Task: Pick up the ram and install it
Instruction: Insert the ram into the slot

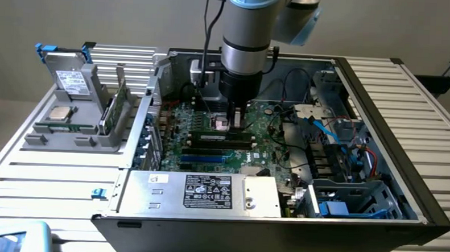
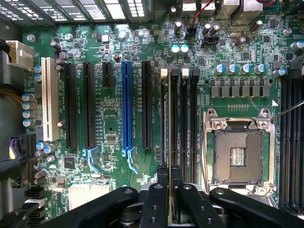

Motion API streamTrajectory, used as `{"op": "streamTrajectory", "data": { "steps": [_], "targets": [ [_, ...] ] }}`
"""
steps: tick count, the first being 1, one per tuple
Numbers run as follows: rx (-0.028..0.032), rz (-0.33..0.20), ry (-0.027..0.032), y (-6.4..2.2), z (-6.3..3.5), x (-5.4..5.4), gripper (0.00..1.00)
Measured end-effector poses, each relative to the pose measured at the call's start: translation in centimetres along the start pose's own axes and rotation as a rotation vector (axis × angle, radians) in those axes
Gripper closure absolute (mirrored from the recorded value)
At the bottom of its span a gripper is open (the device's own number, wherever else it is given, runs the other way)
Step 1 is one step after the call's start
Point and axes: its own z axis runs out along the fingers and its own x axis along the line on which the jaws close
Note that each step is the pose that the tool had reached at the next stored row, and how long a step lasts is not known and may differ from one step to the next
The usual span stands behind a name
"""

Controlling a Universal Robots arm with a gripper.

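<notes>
In the exterior view we see the arm reaching straight down into the open computer case (image 1: 406,139), its gripper (image 1: 235,125) low over the motherboard (image 1: 208,156). Beside it is a whitish patch that we take for the processor socket, which sits just above the dark memory slots (image 1: 220,140). We judge the main hazard to be tilt: if the stick leans along its length, one end meets the slot first and the push bends the board rather than seating the ram. Loose black cables (image 1: 290,109) loop close to the wrist on the exterior view's right, and a sideways correction could snag them. In the wrist view the gripper (image 2: 169,185) has its two black fingers (image 2: 156,204) pressed nearly together, pinching the ram (image 2: 166,123). We see the ram edge-on as a thin pale line along the first of the memory slots (image 2: 183,118), not far from the open processor socket (image 2: 237,152). We cannot tell whether its edge is in the slot or hovering over it, nor whether the whitish latch (image 2: 165,72) at the far end stands open. A closed latch would block the stick, and a small sideways offset would land it on the slot wall. With so narrow a pinch, the stick could also pivot in the fingers under load.
</notes>
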Motion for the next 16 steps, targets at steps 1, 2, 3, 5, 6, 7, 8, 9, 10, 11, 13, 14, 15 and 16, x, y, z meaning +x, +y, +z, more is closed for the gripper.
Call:
{"op": "streamTrajectory", "data": {
  "steps": [1,2,3,5,6,7,8,9,10,11,13,14,15,16],
  "targets": [
    [0.0001,0.0,0.0002,-0.01,0.03,0.0,0.86],
    [0.0001,0.0,0.0005,-0.05,0.03,0.0,0.86],
    [0.0003,0.0,0.0006,-0.07,0.05,0.0,0.86],
    [0.0011,0.0,0.0005,-0.08,0.09,0.0,0.86],
    [0.0021,0.0,0.0008,-0.08,0.12,0.0,0.86],
    [0.0038,0.0,0.001,-0.08,0.17,-0.01,0.86],
    [0.0054,0.0,0.0015,-0.08,0.19,-0.01,0.86],
    [0.0068,0.0,0.0017,-0.09,0.21,0.0,0.86],
    [0.0084,0.0,0.0018,-0.08,0.24,0.0,0.86],
    [0.0093,0.0,0.0019,-0.04,0.26,0.0,0.86],
    [0.0119,0.0,0.0021,0.05,0.31,-0.01,0.86],
    [0.0129,0.0,0.002,0.06,0.35,-0.01,0.86],
    [0.0138,0.0,0.002,0.06,0.38,-0.01,0.86],
    [0.0144,0.0,0.002,0.05,0.44,-0.01,0.86]
  ]
}}
